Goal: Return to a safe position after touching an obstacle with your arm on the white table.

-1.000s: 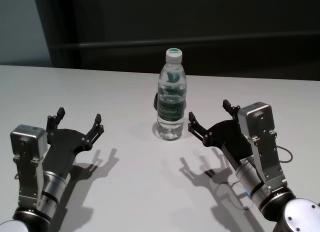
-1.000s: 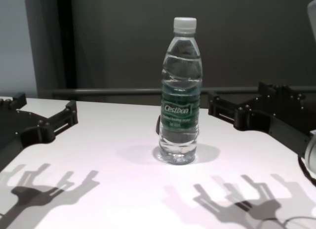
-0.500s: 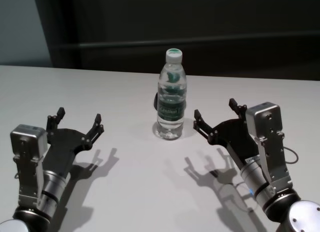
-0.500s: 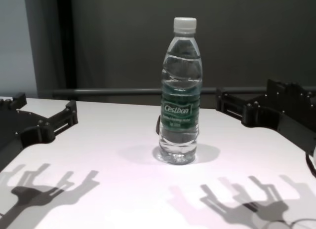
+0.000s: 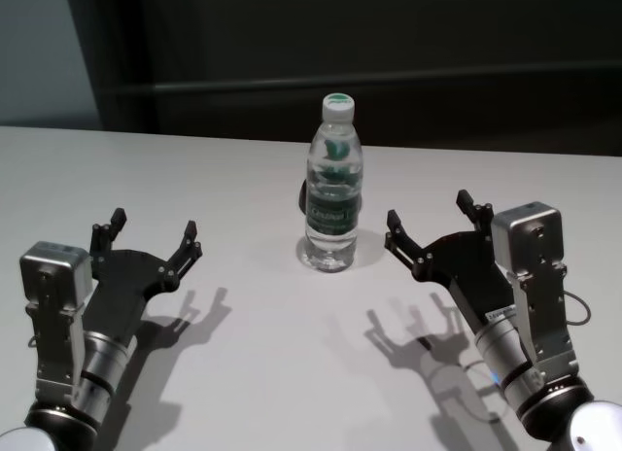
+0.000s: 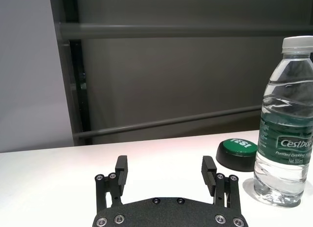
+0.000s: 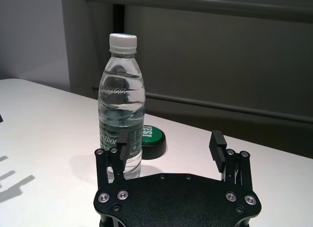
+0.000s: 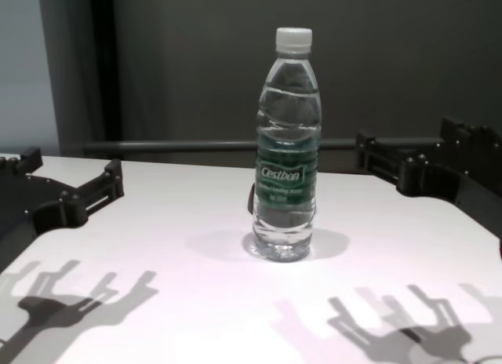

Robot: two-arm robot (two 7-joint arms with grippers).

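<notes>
The water bottle (image 5: 333, 198) stands upright near the middle of the white table (image 5: 253, 373), toward its far edge. The right end effector (image 5: 431, 225) hovers beside it, fingers spread wide, empty. The left end effector (image 5: 152, 234) likewise gapes empty, well apart.

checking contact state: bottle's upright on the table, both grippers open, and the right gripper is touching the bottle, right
Not quite. The right gripper is not touching the bottle: the head view shows bare table between them, and the chest view agrees. The rest holds: the bottle stands upright, and both the right and the left gripper are open.
</notes>
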